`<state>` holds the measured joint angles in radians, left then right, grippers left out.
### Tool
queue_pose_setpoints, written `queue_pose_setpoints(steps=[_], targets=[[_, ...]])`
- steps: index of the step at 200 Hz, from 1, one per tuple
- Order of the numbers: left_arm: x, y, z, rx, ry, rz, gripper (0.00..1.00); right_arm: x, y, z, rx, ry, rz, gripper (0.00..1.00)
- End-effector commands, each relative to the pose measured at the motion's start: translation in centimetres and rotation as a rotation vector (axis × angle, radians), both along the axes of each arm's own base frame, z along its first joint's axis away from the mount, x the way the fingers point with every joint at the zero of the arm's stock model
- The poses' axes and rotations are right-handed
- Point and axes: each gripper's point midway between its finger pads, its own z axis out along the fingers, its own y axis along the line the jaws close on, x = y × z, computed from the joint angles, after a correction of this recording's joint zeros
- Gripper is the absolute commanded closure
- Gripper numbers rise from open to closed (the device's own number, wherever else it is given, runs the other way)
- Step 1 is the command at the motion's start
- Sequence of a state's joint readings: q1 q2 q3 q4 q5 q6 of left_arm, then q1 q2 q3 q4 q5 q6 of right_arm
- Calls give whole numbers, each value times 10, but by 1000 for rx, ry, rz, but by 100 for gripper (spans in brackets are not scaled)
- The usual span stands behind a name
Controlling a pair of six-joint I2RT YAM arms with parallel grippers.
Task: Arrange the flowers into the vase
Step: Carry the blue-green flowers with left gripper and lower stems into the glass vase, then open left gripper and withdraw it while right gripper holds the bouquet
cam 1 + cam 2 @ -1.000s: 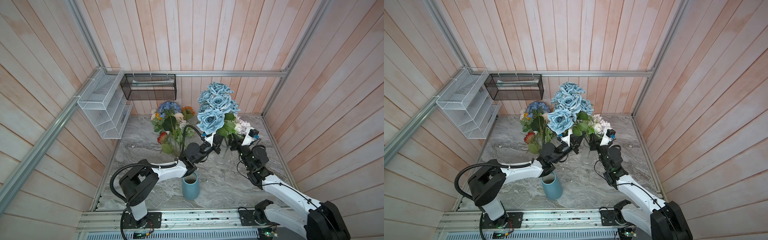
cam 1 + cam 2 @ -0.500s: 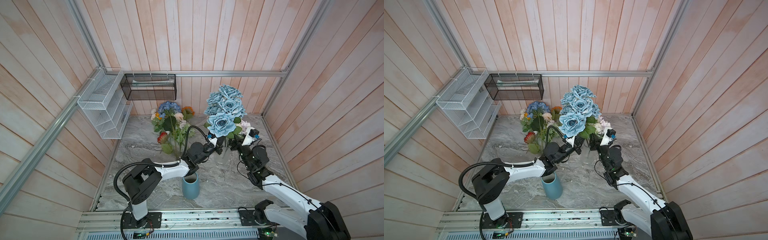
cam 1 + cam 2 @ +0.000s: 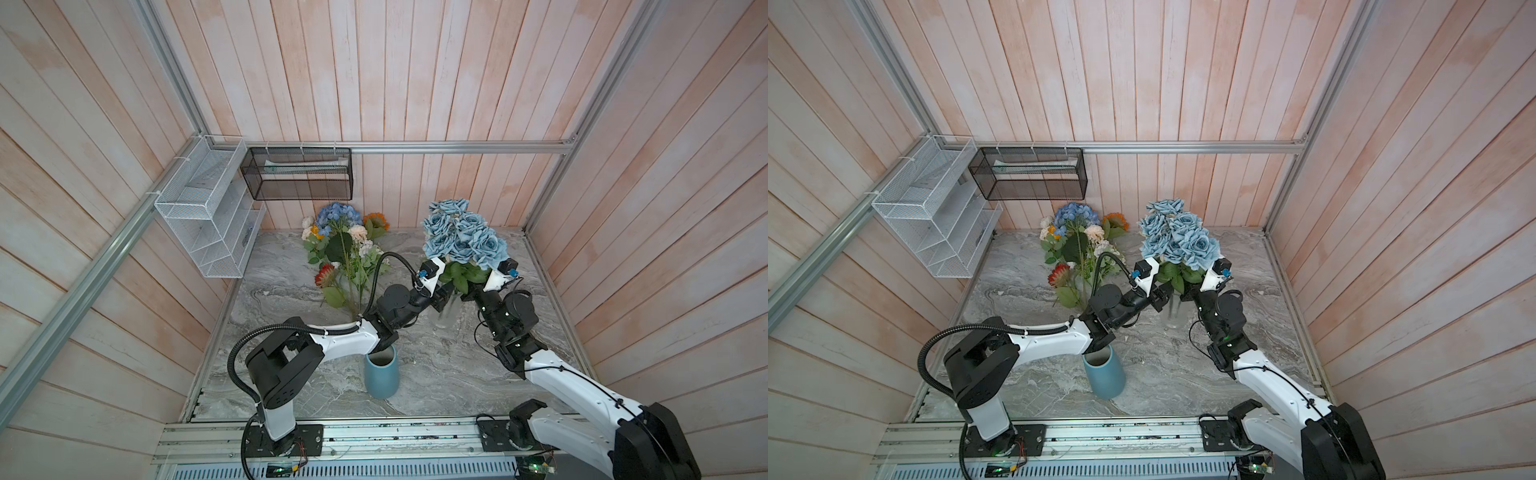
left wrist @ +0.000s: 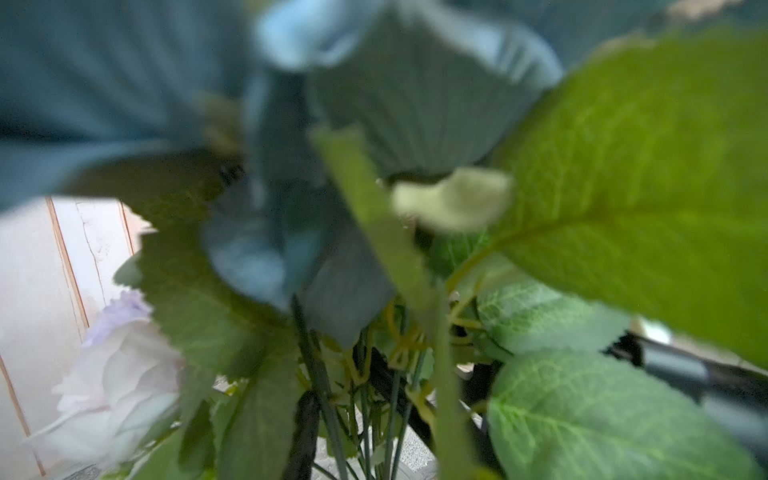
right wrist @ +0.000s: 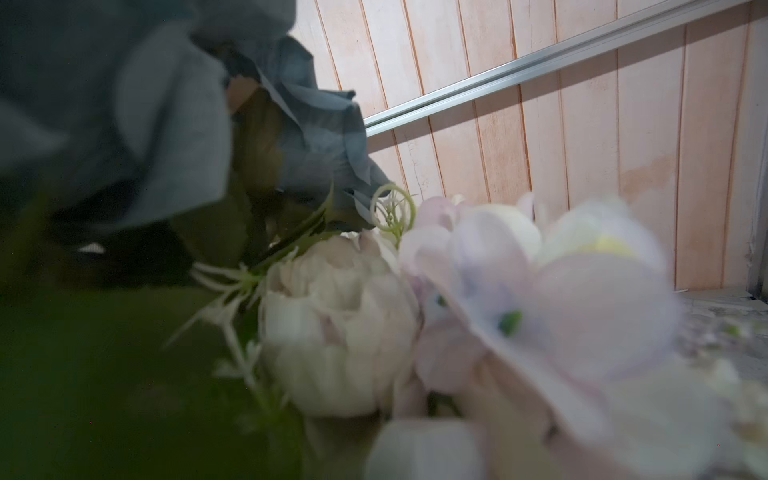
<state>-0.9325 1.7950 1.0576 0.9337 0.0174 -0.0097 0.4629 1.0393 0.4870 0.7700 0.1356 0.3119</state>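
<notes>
My left pincer (image 3: 444,296) sits low against the stems of the blue roses (image 3: 460,237), just under their green leaves (image 3: 459,274). My right pincer (image 3: 468,294) comes at the same stems from the other side, so the two are close together with the bunch between them. Leaves and my own wrist cameras cover the fingertips in both top views, so I cannot tell whether either pincer is wide, narrow or gripping a stem.

The roses stand upright. Their stems run down into the clear glass vase (image 3: 450,312), which stands on the marble table (image 3: 436,365) toward its right rear part.

From my left wrist I see blurred blue petals, big leaves and thin stems (image 4: 328,399) bunched together, with a pale bloom (image 4: 118,374) beside them. From my right wrist, cream and lilac blooms (image 5: 573,307) crowd just beside the dark blue petals.

The rest of the flowers (image 3: 345,249) lie in a loose heap at the back of the table, left of the glass vase and apart from it — blue, orange, red and peach heads on long green stems. A blue vase (image 3: 381,374) stands near the front, partly under my left arm. A white wire rack (image 3: 208,216) and a black mesh basket (image 3: 297,174) hang on the walls.
</notes>
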Motion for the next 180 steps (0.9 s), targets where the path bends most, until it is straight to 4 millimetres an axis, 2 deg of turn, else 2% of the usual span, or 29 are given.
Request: queue_pose_setpoints(steps=[1,47,78,131,180], targets=[[-3,-8,-5,9,11,-13,48,-3,-2,19,27,-52,4,50],[-6,-7,9,4,43,-29,24,-4,-3,20,24,-55,-2,50],[-8,-3,21,3,63,-30,0,-4,-3,20,23,-51,-3,50],[-22,4,37,-13,116,-76,0,-5,-6,20,21,-49,-13,50],[-41,14,32,48,180,-135,0,-6,-9,18,17,-40,-24,50]])
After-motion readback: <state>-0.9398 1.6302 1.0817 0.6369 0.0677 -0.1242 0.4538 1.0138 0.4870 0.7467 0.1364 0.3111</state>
